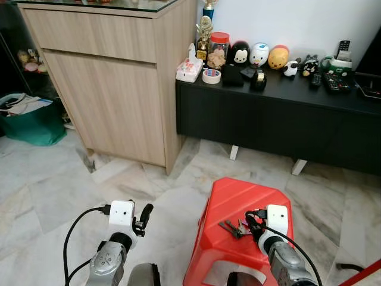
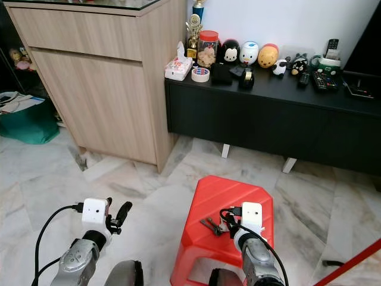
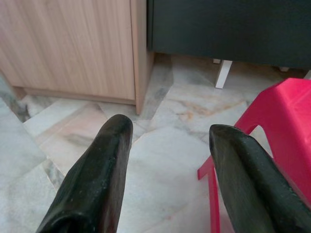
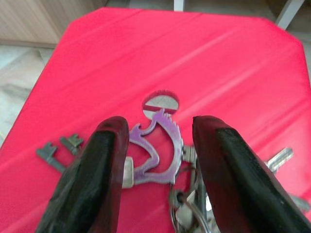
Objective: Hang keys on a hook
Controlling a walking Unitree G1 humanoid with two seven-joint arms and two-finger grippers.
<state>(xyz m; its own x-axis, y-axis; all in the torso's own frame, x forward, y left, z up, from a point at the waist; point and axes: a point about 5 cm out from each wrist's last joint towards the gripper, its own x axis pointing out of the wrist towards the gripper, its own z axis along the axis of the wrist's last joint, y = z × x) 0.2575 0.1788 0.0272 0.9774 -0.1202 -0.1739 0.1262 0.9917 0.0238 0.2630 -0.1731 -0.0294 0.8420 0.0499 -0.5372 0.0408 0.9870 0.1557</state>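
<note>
1. Keys [image 4: 160, 155] lie on the red stool [image 1: 238, 196], directly under the right gripper [image 4: 158, 145], whose spread fingers straddle the purple fob.
2. Left gripper [image 3: 167, 160], also spread, hovers off beside the stool.

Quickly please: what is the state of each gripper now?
Left gripper: open, holding nothing, above the floor.
Right gripper: open, fingers either side of the keys on the red stool.

The stool [image 4: 204, 63] is glossy red plastic. The keys [image 4: 160, 150] are dull metal. The fingers [image 3: 97, 179] look matt black. The cabinet [image 1: 113, 89] shows pale wood grain; the floor [image 1: 47, 190] is polished veined marble.
</note>
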